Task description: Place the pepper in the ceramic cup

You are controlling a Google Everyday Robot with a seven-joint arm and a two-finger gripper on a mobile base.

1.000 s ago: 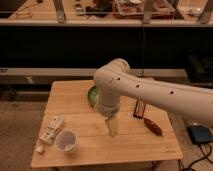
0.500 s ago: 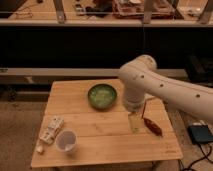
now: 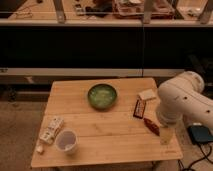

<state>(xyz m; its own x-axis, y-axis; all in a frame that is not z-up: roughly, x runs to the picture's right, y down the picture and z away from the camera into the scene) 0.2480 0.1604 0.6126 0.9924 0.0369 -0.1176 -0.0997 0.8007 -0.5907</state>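
Just the one camera view. My hand [image 3: 166, 135] hangs just right of the pepper [image 3: 151, 126], which lies on the desk [image 3: 110, 137] near its right edge. Can't tell if the hand is released or clenched. I'd call this the reach step. Next I need to centre over the pepper, grab it, then haul it across to the ceramic cup [image 3: 66, 141] at front left.

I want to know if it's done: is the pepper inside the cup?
Out. The pepper lies on the table, far from the ceramic cup; the gripper hangs right beside the pepper.
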